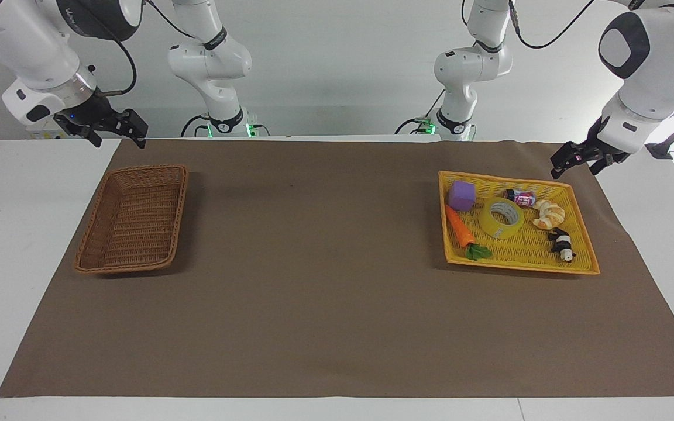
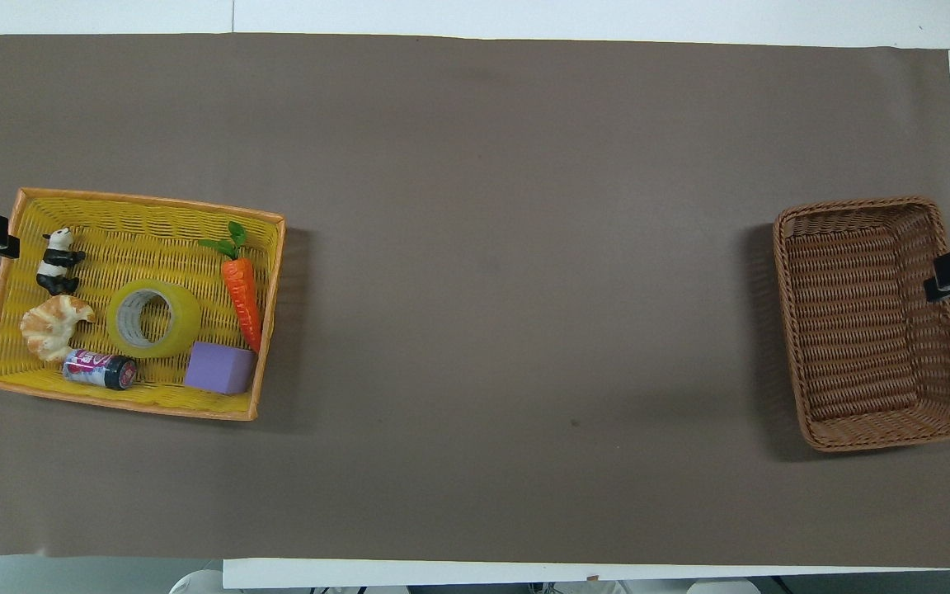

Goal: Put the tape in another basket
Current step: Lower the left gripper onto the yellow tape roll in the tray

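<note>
The yellow tape roll (image 1: 502, 217) lies flat in the middle of the yellow wicker tray (image 1: 518, 266) at the left arm's end of the table; it also shows in the overhead view (image 2: 153, 318). The brown wicker basket (image 1: 132, 219) stands empty at the right arm's end, also seen in the overhead view (image 2: 867, 322). My left gripper (image 1: 577, 168) is open and empty, raised over the mat's edge beside the tray. My right gripper (image 1: 117, 135) is open and empty, raised over the mat's corner by the basket. Only the grippers' tips show in the overhead view.
The tray (image 2: 129, 206) also holds a purple cube (image 2: 219, 368), a toy carrot (image 2: 242, 289), a croissant (image 2: 53, 323), a panda figure (image 2: 57, 261) and a small can (image 2: 100, 369), all close around the tape. A brown mat (image 1: 325, 280) covers the table between tray and basket.
</note>
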Available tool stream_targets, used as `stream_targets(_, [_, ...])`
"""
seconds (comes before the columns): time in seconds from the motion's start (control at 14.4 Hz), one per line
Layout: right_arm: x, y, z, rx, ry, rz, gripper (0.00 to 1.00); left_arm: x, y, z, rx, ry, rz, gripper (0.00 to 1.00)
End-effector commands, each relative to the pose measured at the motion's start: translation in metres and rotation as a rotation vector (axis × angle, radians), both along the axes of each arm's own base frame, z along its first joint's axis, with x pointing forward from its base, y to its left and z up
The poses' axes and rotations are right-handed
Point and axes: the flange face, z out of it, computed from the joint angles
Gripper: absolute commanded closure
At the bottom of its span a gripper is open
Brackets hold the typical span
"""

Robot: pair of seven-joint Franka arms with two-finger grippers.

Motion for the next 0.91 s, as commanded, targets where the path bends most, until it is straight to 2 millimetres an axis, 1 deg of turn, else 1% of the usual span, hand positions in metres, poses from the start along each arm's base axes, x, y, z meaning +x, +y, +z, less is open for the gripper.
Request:
stream_targets(0.0, [-0.006, 0.000, 0.001, 0.000, -0.009, 0.007, 0.01, -0.004, 0.000, 0.001, 0.009, -0.011, 0.020, 0.00])
stream_targets(0.07, [-0.006, -0.001, 0.001, 0.000, -0.009, 0.005, 0.01, -0.003, 0.001, 0.004, 0.009, -0.015, 0.020, 0.00])
stream_targets(0.21, [-0.006, 0.000, 0.001, 0.000, -0.009, 0.007, 0.01, -0.005, 0.005, 0.002, 0.009, -0.005, 0.028, 0.00])
stream_targets(0.28, [-0.006, -0.001, 0.001, 0.000, -0.009, 0.005, 0.01, -0.005, 0.005, -0.005, 0.010, -0.008, 0.026, 0.00])
stream_targets(0.35, [-0.006, -0.001, 0.001, 0.000, -0.009, 0.005, 0.01, -0.002, 0.005, -0.011, 0.010, -0.063, 0.020, 0.00])
stream_targets(0.42, [-0.006, -0.001, 0.001, 0.000, -0.009, 0.005, 0.01, -0.005, 0.004, -0.031, 0.012, -0.101, 0.018, 0.00])
stream_targets(0.49, [-0.006, 0.000, 0.001, 0.000, -0.009, 0.007, 0.01, -0.015, 0.003, -0.053, 0.014, -0.112, 0.014, 0.00])
stream_targets(0.63, [-0.006, 0.000, 0.001, 0.000, -0.009, 0.007, 0.01, -0.029, 0.000, -0.095, 0.014, -0.089, 0.007, 0.00])
stream_targets(0.7, [-0.006, 0.000, 0.001, 0.000, -0.009, 0.007, 0.01, -0.033, -0.004, -0.109, 0.013, -0.080, -0.001, 0.00])
stream_targets(0.84, [-0.006, -0.001, 0.001, 0.000, -0.009, 0.005, 0.01, -0.034, -0.003, -0.131, 0.012, -0.066, 0.001, 0.00])
